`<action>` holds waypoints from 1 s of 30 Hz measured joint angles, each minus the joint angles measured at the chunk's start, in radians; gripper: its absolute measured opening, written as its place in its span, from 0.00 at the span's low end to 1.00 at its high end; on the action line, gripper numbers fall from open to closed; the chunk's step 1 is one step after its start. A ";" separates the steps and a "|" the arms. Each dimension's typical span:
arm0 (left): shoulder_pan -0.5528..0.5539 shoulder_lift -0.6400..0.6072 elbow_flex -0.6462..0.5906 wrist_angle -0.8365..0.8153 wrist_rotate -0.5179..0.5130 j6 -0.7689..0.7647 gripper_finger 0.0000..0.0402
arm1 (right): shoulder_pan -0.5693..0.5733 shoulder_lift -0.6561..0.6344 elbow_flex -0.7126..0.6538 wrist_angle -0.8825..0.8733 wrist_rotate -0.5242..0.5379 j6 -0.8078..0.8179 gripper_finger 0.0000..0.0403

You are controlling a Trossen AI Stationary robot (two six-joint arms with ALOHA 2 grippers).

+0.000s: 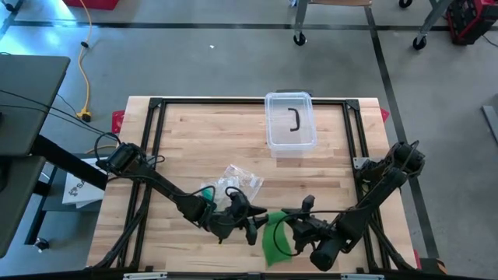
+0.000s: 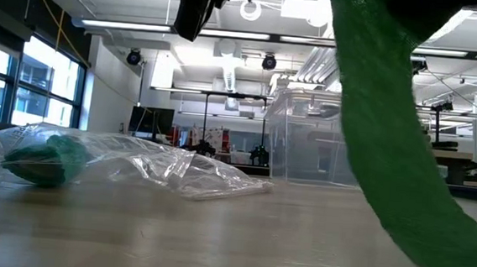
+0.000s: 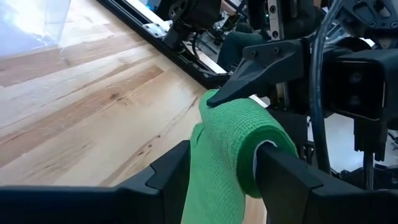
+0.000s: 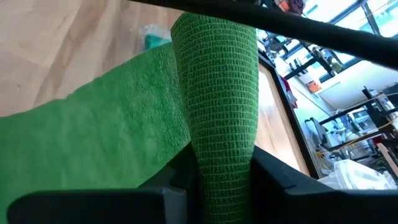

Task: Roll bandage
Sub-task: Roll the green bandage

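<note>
While our left gripper (image 3: 217,180) stood part open at the green bandage (image 3: 239,149) roll at bottom center, roll's end met one of its fingers; right gripper (image 4: 217,180) held the roll by its other end.

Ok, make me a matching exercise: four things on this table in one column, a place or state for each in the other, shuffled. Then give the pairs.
Things
1. green bandage
2. clear lidded box
3. plastic bag
4. left gripper

Places or states
A. at the table's far edge, black handle on top
B. crumpled, with something green inside
C. partly rolled, tail hanging loose
D. part open at the roll's end

Pairs: 1-C, 2-A, 3-B, 4-D
</note>
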 joint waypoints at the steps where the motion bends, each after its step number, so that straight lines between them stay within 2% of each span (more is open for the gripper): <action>1: 0.000 0.000 0.000 0.001 0.000 0.000 0.41 | 0.000 0.000 0.000 0.007 0.004 -0.003 0.22; 7: 0.002 0.000 0.000 0.005 0.005 0.019 0.35 | -0.009 0.000 -0.001 0.091 -0.001 -0.075 0.22; 11: 0.002 0.000 0.000 0.006 0.010 0.075 0.24 | -0.020 0.000 -0.002 0.116 -0.033 -0.108 0.22; 16: 0.002 0.000 0.000 -0.005 0.019 0.131 0.05 | -0.038 0.000 -0.002 0.117 -0.088 -0.077 0.22; 19: 0.002 -0.002 0.000 -0.012 0.019 0.154 0.04 | -0.041 0.000 -0.002 0.117 -0.092 -0.039 0.23; 25: -0.001 -0.027 0.001 -0.129 -0.060 0.176 0.02 | -0.038 -0.021 0.000 0.081 -0.114 0.083 0.40; 27: -0.011 -0.038 0.000 -0.214 -0.135 0.152 0.02 | -0.029 -0.043 0.002 0.061 -0.143 0.135 0.47; 30: -0.014 -0.062 -0.002 -0.359 -0.189 0.050 0.02 | -0.016 -0.077 0.003 0.021 -0.196 0.185 0.54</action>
